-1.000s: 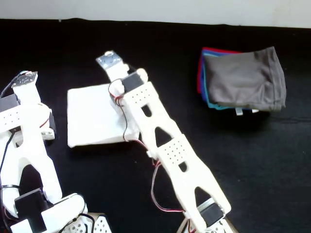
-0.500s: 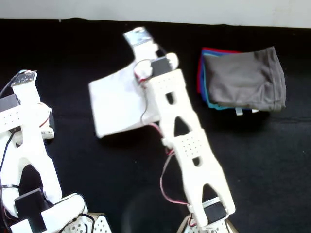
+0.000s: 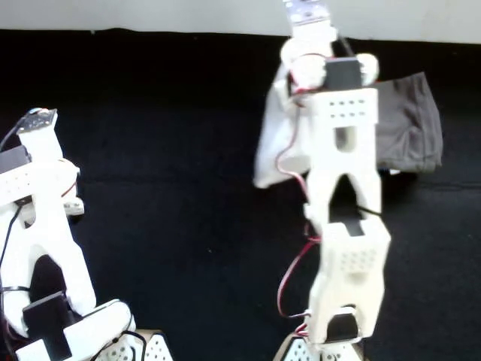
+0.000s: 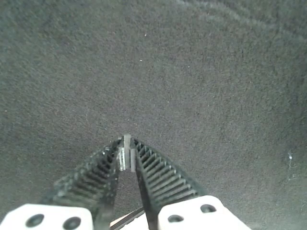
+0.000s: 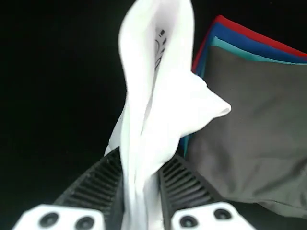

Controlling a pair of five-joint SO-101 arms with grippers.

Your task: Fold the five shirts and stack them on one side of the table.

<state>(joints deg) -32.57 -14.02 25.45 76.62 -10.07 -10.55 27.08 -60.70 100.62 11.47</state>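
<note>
- Black cloth-covered table: is carrying every item listed below.
- White plastic right arm: is standing extended toward the table's far edge, right of centre.
- White plastic left arm: is sitting by the table's left edge.
- Stack of folded shirts: is lying near the far right corner, a grey one on top, with teal, blue and red edges showing beneath.
- Folded white fabric shirt: is hanging bunched just beside the stack's left side. Its lower end is possibly lifting off the table, which is hard to tell.
- Right gripper: is pinching the white shirt between ribbed black fingers.
- Left gripper: is pressing its tips together on nothing, over bare black cloth.
</note>
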